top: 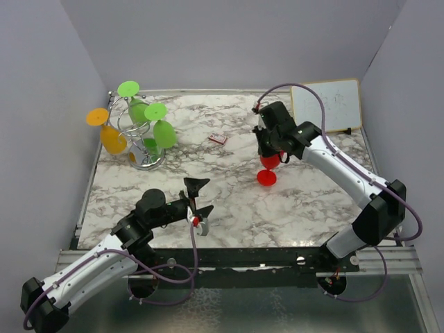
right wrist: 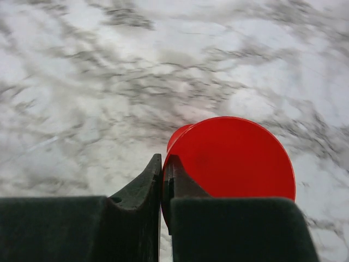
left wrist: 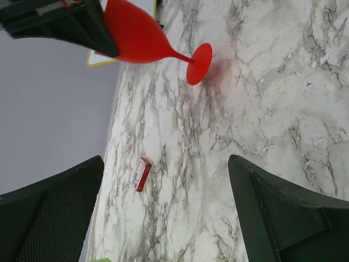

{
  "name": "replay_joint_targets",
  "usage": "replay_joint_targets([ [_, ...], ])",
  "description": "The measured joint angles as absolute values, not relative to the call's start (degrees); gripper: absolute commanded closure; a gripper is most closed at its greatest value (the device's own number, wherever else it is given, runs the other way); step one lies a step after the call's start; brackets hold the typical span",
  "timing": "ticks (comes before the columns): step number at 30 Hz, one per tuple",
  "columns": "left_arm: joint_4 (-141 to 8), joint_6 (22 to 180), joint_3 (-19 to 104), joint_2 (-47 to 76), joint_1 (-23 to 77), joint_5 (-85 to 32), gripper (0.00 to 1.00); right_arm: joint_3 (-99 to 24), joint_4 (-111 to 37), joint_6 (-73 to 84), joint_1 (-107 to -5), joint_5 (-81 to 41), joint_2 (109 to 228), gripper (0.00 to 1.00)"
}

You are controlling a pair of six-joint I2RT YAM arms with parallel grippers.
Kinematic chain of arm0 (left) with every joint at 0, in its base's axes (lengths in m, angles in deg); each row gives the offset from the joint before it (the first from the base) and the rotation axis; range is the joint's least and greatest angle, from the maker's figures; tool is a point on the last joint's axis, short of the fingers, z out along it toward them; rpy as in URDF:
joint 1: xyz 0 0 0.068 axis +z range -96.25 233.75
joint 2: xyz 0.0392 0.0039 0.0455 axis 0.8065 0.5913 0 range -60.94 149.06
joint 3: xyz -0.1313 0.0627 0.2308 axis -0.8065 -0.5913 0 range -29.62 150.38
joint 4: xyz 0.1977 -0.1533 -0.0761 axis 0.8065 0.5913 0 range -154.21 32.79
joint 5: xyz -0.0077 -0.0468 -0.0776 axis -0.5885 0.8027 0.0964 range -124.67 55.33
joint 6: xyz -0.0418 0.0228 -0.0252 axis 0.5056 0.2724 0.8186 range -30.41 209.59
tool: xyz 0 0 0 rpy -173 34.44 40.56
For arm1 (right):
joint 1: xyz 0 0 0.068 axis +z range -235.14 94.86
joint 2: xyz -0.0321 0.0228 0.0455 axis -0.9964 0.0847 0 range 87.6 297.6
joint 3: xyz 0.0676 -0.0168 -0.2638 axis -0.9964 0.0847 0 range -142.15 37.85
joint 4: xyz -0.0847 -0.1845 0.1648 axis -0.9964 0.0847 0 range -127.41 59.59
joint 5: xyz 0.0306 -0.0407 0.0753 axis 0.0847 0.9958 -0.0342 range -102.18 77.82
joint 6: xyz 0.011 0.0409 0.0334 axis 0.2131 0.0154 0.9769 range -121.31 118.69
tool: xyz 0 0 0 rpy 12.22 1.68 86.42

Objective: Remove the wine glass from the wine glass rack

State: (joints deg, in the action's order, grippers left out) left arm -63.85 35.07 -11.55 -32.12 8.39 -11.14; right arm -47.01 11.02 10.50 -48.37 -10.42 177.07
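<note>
The grey-veined marble table carries the wine glass rack on its round base at the far left. A small red-and-white box lies flat near the middle, and a white board (yellow-framed) is at the far right corner. The red wine glass is held in the right gripper, its foot above the marble.

Open marble stretched across the near middle. The wine glass rack crowded the far-left corner, a red wine glass blocked centre-right, and the white board closed off the far right.
</note>
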Motion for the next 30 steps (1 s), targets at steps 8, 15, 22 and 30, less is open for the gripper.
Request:
replay_joint_targets([
  [8, -72.46, 49.74, -11.18, -31.88, 11.32, -14.16, 0.01, -39.63, 4.63, 17.94, -65.72, 2.10, 174.74, 0.99],
  [15, -77.14, 70.41, -2.20, -24.52, 20.82, -17.50, 0.01, -39.71, 1.14, 21.85, -75.10, 4.29, 175.92, 0.99],
  [22, -77.40, 81.95, 3.05, -20.65, 26.70, -24.14, 0.01, -43.52, -0.39, 23.07, -79.05, 4.92, 182.60, 0.99],
  [30, -78.36, 81.65, -0.64, -27.95, 26.70, -27.49, 0.01, -43.52, -1.53, 22.94, -79.91, 6.76, 184.20, 0.98],
])
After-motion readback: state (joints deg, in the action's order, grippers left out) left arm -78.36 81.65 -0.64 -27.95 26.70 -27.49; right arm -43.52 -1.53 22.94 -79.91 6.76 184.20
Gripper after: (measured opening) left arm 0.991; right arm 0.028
